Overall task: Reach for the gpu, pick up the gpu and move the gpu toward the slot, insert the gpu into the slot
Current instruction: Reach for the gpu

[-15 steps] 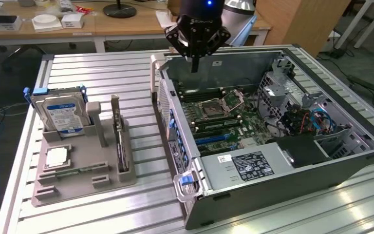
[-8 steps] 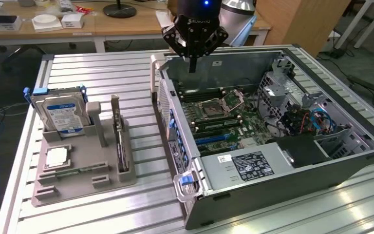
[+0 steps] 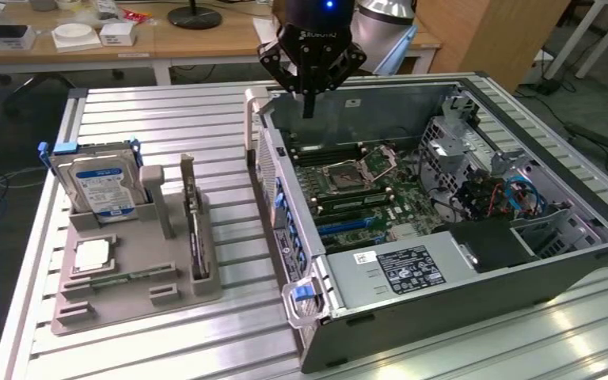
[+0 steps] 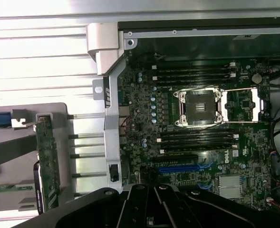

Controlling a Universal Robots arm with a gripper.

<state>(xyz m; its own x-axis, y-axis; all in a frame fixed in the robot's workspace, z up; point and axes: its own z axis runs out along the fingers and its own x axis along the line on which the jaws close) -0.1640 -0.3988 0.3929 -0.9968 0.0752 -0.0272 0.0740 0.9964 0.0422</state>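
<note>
Gripper [image 3: 307, 109]: mine, clenched on nothing, hanging above the far wall of the case [image 3: 494, 293].
Gpu [image 3: 192, 218]: upright on its edge in the grey tray [image 3: 124, 305], near the hard drive [image 3: 98, 188], well apart from me.
Slot [image 3: 351, 227]: blue, on the motherboard [image 3: 389, 194] inside the open case.

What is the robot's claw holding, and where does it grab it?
Nothing. The claw is shut and empty above the open computer case; the gpu stands untouched in the gray holder.
</note>
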